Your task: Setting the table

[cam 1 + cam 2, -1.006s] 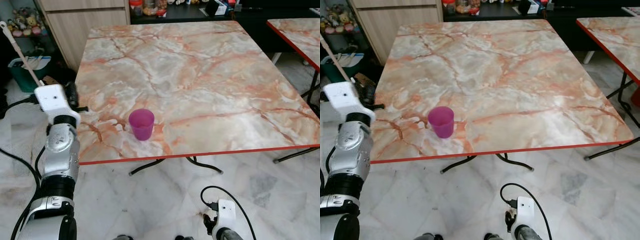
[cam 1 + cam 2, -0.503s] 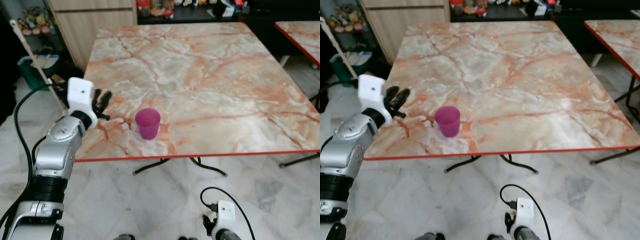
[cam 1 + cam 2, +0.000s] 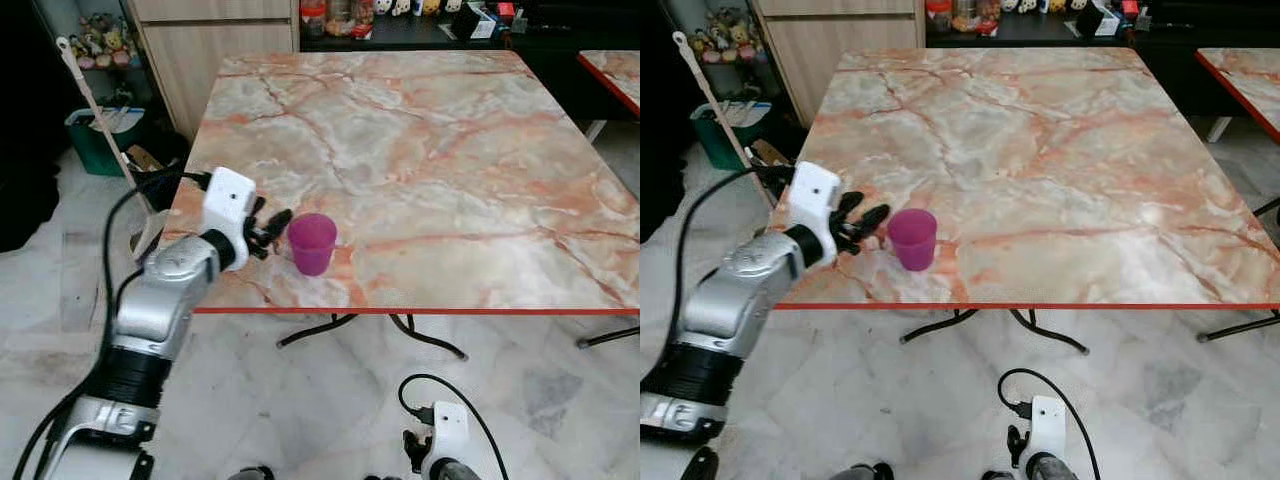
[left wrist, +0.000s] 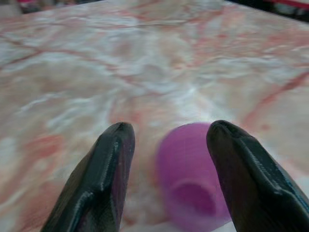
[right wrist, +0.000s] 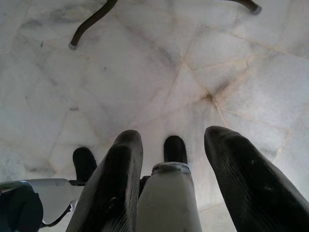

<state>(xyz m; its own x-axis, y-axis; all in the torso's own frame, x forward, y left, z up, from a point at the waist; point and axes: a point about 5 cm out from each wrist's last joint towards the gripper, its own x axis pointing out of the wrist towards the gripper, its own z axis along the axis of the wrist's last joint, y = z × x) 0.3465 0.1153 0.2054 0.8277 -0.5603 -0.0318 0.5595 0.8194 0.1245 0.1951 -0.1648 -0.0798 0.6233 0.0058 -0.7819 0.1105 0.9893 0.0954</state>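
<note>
Near the front left corner of the marble table (image 3: 450, 150), you are looking at a purple cup (image 3: 312, 243) standing upright, mouth up, a little back from the red edge. That spot is probably convenient because the cup is sitting within easy reach of the left arm. You are holding the left gripper (image 3: 272, 230) level with the cup, just beside it on its left. Its two black fingers (image 4: 107, 179) are spread less wide than the cup and are not touching it; nothing is gripped. In the left wrist view the cup is lying ahead, between the fingers. Your right gripper (image 5: 169, 186) is hanging idle over the stone floor (image 5: 145, 72), fingers parted and empty.
</note>
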